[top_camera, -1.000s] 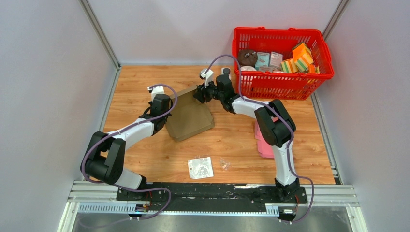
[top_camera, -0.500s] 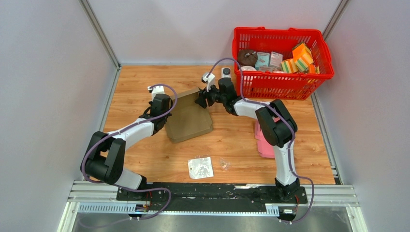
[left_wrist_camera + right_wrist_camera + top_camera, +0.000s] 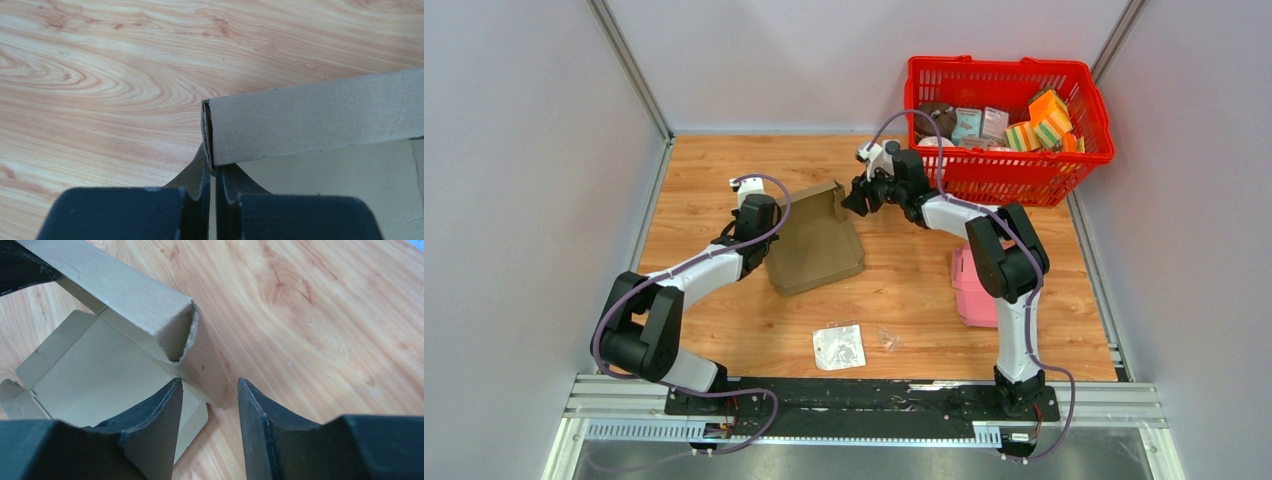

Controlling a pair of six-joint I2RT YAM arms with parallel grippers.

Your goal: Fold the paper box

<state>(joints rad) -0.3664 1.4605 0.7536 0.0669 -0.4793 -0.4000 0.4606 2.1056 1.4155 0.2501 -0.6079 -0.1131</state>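
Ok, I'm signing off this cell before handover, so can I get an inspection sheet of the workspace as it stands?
Surface: wooden table, no damage seen.
Job's things: cardboard box lying open, one long wall folded up.
Clutter: clear plastic bag near the front; pink flat item beside the right arm; red basket of small packaged items at the far right.
Grippers: left gripper shut on one end of the raised wall; right gripper open, just off the wall's other end.
Cables: purple cable looped along each arm, no snag seen.
Surroundings: grey walls; metal rail at the arm bases.
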